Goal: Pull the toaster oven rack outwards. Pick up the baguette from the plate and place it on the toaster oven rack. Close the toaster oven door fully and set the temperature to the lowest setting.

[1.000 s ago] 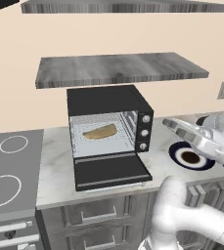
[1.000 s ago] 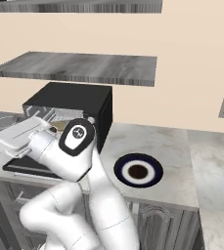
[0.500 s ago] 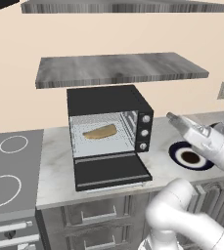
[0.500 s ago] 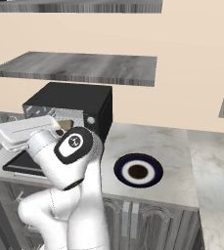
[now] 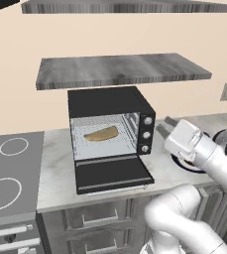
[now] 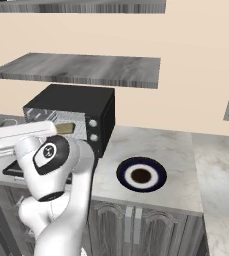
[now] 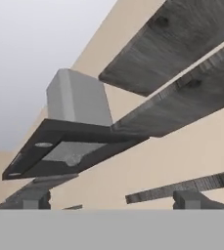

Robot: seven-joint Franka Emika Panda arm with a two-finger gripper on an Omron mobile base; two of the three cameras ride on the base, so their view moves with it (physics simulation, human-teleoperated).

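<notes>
Since the earlier frames, the arm has swung left toward the oven. Baguette (image 5: 101, 133) lies on the rack (image 5: 105, 141) inside, door (image 5: 112, 174) down flat. Right of the knobs, the gripper (image 5: 163, 126) hovers tilted upward, jaws wide, empty. Plate (image 6: 141, 175) sits right of it, bare.
</notes>
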